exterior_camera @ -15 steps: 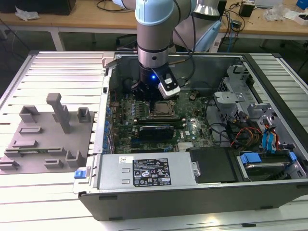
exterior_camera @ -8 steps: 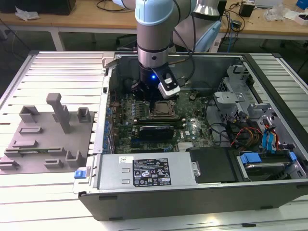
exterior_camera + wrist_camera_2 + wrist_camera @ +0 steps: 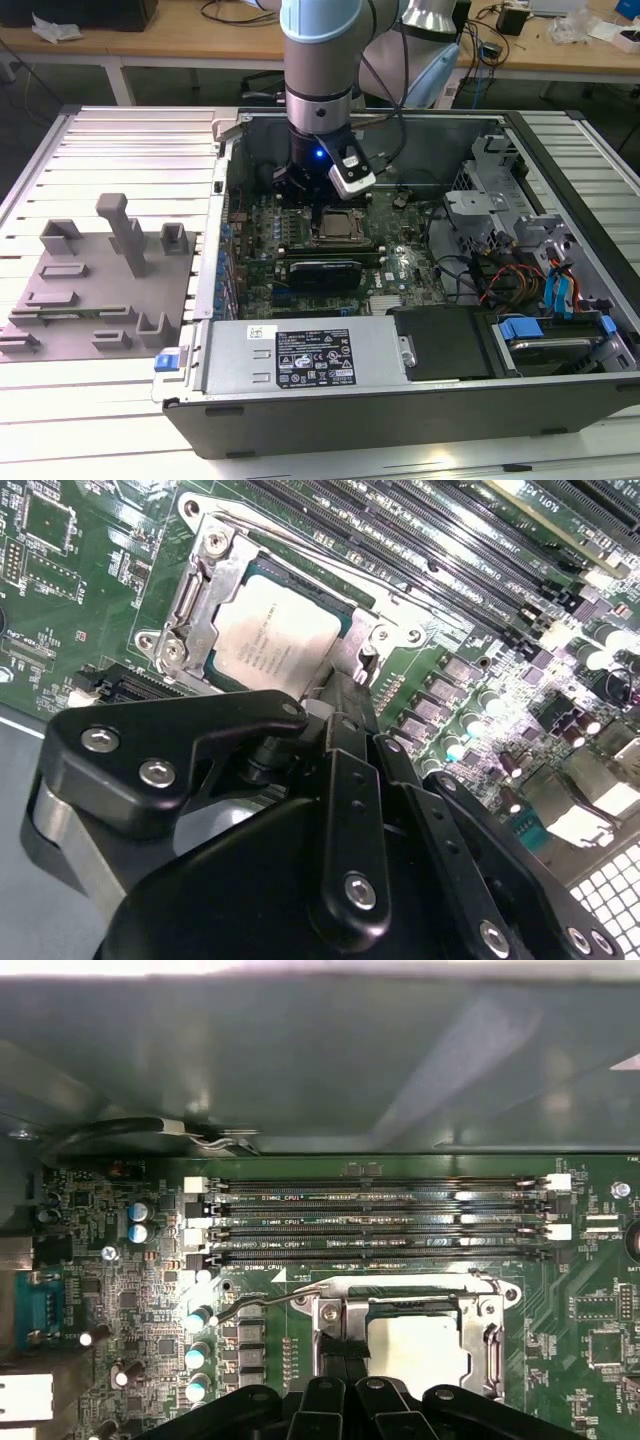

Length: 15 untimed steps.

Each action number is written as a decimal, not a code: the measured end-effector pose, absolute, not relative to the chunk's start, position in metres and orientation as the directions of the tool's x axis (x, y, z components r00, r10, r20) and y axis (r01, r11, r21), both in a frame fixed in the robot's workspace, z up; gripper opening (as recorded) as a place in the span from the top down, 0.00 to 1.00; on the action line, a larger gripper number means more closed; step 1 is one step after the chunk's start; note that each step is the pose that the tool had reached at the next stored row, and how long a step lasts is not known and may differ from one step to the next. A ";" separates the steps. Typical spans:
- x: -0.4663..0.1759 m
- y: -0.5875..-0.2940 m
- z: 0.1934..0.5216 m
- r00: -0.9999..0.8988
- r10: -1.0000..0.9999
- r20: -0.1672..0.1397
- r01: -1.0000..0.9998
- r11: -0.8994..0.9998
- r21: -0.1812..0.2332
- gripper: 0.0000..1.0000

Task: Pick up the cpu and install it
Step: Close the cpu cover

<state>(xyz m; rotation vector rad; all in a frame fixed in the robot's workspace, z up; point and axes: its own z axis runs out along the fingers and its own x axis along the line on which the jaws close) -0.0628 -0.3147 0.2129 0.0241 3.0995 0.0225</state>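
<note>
Gripper [image 3: 345,688] fingers are pressed together with nothing between them, tips at the edge of the socket [image 3: 200,590]. The cpu [image 3: 275,645] lies flat inside that socket's metal frame, silvery top up, just beside the memory slots [image 3: 380,1225]. Socket and slots sit on the motherboard [image 3: 60,600], inside the open case [image 3: 400,400].

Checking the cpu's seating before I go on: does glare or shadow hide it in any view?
Second wrist view: glare washes the cpu top pale, and the dark end effector covers its near edge. First wrist view: the cpu glares almost white. Exterior view: the socket looks dim beneath the arm.
</note>
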 end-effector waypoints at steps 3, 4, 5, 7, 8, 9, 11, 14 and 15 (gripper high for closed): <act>-0.063 -0.315 0.212 -0.999 0.016 -0.043 0.015 1.000 0.015 0.89; -0.063 -0.315 0.212 -0.999 0.016 -0.044 0.015 1.000 0.015 0.89; -0.063 -0.315 0.211 -0.999 0.016 -0.044 0.015 1.000 0.015 0.89; -0.063 -0.315 0.210 -0.999 0.015 -0.044 0.014 1.000 0.015 0.89; -0.063 -0.315 0.209 -0.999 0.013 -0.044 0.013 1.000 0.015 0.89; -0.063 -0.315 0.209 -0.999 0.011 -0.044 0.010 1.000 0.015 0.89; -0.063 -0.315 0.208 -0.999 0.000 -0.044 0.000 1.000 0.014 0.89; -0.063 -0.316 0.207 -0.999 -0.023 -0.044 -0.024 1.000 0.011 0.89; -0.063 -0.316 0.207 -0.998 -0.035 -0.044 -0.036 0.999 0.010 0.89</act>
